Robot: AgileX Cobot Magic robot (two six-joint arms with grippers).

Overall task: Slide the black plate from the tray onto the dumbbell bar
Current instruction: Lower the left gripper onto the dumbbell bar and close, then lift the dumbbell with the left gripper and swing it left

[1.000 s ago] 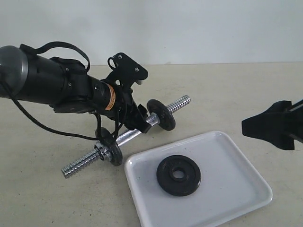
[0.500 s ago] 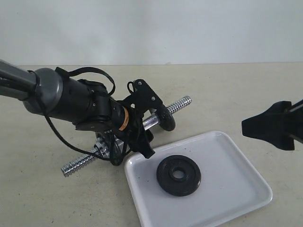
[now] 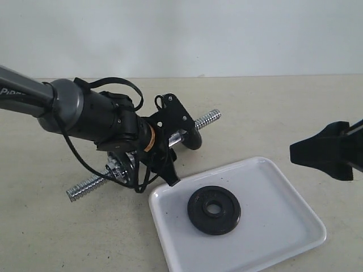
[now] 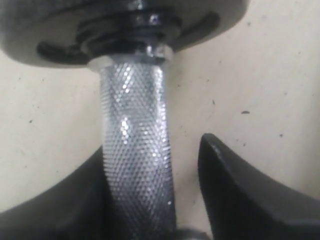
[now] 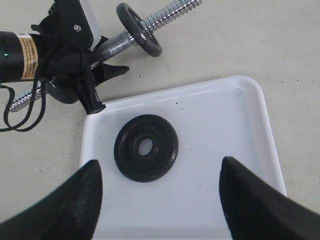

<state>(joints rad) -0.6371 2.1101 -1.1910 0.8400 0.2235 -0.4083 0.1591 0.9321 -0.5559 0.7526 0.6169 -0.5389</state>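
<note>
**Left.** My left gripper [image 3: 167,165] reaches low over the table [image 3: 255,107] and straddles the dumbbell bar [image 3: 85,187]. In the left wrist view, the gripper [image 4: 152,150] has the knurled middle of the bar [image 4: 132,105] between its jaws. One finger [image 4: 75,205] lies against the knurling. The other finger [image 4: 240,190] stands apart from it, with table showing in the gap. The jaws are therefore spread around the bar, not clamped on it. Just beyond my fingertips a mounted disc [image 4: 125,22] sits on the bar. The exterior view shows the same disc [image 3: 194,137] on the far side of my gripper, with the threaded end sticking out past it.

**Centre.** The tray [image 3: 272,232] lies just beside my left gripper. One fingertip ends at the tray's nearest corner, and I cannot tell whether it touches the rim. The black plate [image 3: 228,218] lies flat inside the tray, in the half nearer my left gripper and apart from every rim. It is touched by neither gripper.

**Right.** My right gripper [image 3: 317,151] hangs off to the far side of the tray, well apart from the bar. In the right wrist view, the gripper [image 5: 160,165] has its jaws spread wide. The plate [image 5: 165,155] and the tray floor [image 5: 220,130] are seen below and between the fingers [image 5: 65,205], and both fingers are clear of them.
</note>
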